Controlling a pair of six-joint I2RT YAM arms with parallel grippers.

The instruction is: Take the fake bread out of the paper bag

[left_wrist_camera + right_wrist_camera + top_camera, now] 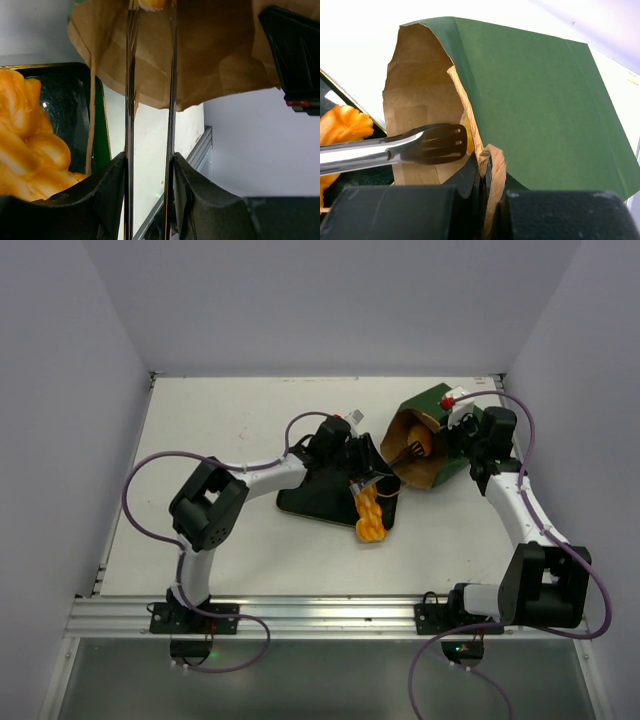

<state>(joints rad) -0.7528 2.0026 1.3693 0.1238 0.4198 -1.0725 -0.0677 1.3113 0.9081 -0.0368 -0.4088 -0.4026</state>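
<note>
right fingers (560,215) pinched shut on paper bag (530,110) rim, left fingers (100,200) clamped on tongs (131,100) reaching fake bread (422,444) inside, which looks light, stiff, slippery, best gripped mid-body.

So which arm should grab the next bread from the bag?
Left: the left gripper holds tongs pointing into the bag at an orange roll, while the right gripper pinches the bag's rim.

A black tray (312,498) lies on the white table (230,420), metal tongs (437,144) in the left gripper.
</note>
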